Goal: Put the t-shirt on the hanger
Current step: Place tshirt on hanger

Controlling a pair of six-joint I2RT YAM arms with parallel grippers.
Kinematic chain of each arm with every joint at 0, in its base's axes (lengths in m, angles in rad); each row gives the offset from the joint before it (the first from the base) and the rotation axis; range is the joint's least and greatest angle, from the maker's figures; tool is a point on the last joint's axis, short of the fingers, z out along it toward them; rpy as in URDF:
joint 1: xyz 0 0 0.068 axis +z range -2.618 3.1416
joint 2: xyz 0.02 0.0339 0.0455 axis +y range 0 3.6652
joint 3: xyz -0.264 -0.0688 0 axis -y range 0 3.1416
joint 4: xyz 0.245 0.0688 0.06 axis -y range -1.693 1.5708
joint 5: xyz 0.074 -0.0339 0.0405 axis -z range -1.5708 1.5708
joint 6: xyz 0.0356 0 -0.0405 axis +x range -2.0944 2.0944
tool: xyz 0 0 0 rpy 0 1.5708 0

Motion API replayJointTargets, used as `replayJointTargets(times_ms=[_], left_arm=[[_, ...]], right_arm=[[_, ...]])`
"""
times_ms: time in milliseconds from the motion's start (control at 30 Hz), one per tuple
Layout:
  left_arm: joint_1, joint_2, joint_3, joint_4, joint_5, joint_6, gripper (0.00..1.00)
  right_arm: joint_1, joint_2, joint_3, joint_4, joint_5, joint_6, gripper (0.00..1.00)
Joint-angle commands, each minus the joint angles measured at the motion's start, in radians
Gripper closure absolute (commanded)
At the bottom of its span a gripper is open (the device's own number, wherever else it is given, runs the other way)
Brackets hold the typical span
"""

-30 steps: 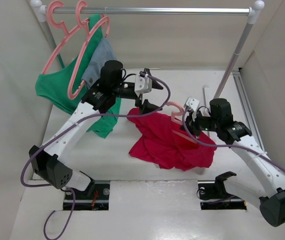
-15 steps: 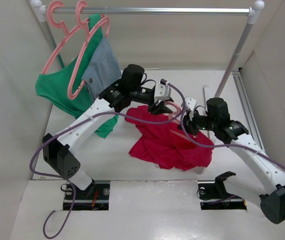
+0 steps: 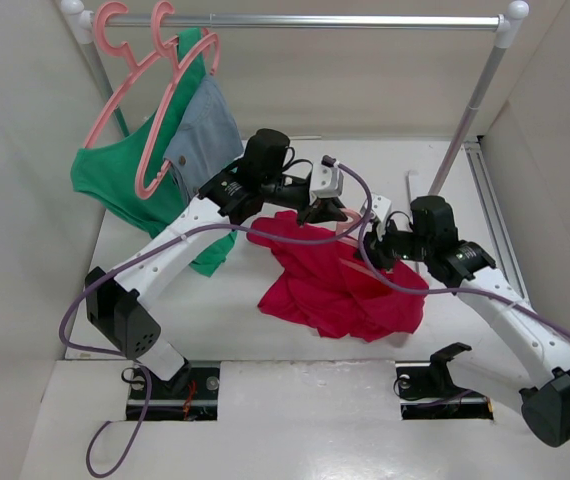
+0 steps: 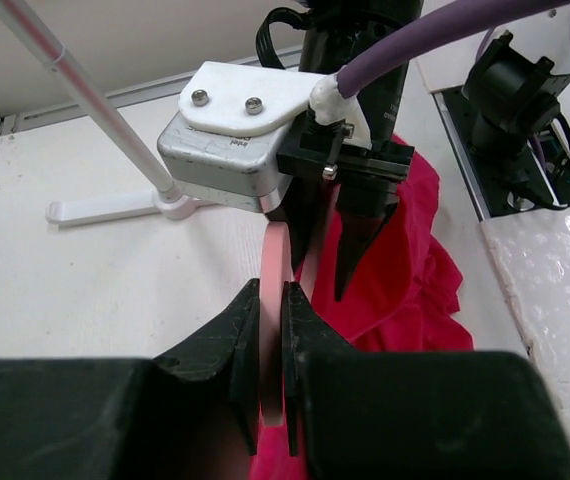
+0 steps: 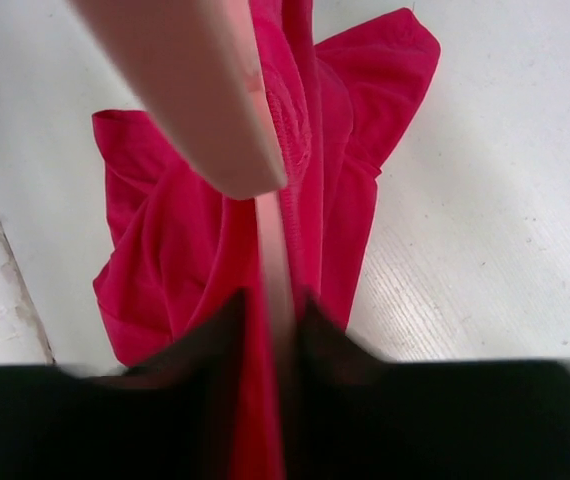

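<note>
The white table (image 3: 215, 300) carries everything, with the metal rail (image 3: 315, 20) across its far side; two pink hangers (image 3: 130, 100) hang at its left end, bearing a green garment (image 3: 115, 180) and a grey-blue piece (image 3: 205, 125). The t-shirt (image 3: 325, 290) lies in a crumpled red heap mid-table between my two arms, only partly on the hanger yet. It looks soft and light, so I expect it to sag and bunch wherever I lift it; the neck opening or a shoulder seam would be the place to take it, though I cannot make out the collar in the folds. The hanger (image 4: 275, 250) sits just above the far edge of the heap, its lower part hidden among the cloth. It is a thin, stiff plastic frame, probably slippery, and best held on a straight bar near the hook. My left claw (image 4: 271, 288) is clenched on that pink bar, fingers pressed to both sides. My right claw (image 5: 273, 315) is opening around the same frame a little further along, its fingers flanking the bar.
</note>
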Motion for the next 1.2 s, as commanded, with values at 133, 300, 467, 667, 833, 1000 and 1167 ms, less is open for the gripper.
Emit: replayJointTargets(times_ms=[133,300,467,667,833,1000,1167], left_arm=[[-0.003,-0.037,0.005,-0.037,0.005,0.069,1.00],[-0.003,-0.046,-0.027,-0.037,-0.013,0.078,1.00],[-0.003,-0.046,-0.058,0.036,-0.148,-0.036,1.00],[-0.003,-0.077,-0.107,0.132,-0.355,-0.184,1.00],[-0.003,-0.088,-0.116,0.141,-0.356,-0.227,1.00],[-0.003,-0.088,-0.127,0.150,-0.346,-0.227,1.00],[-0.003,-0.079,-0.118,0.170,-0.346,-0.236,1.00]], right_arm=[[-0.016,-0.003,0.017,0.078,-0.006,0.046,0.28],[-0.057,-0.069,0.087,0.058,0.145,0.119,0.17],[-0.066,-0.160,0.246,-0.128,0.576,0.285,0.13],[-0.066,-0.188,0.192,-0.328,0.776,0.569,0.25],[-0.066,-0.269,-0.074,-0.198,0.704,0.725,0.26],[-0.066,-0.214,-0.103,-0.117,0.681,0.673,0.25],[-0.086,-0.018,-0.094,-0.008,0.681,0.630,0.31]])
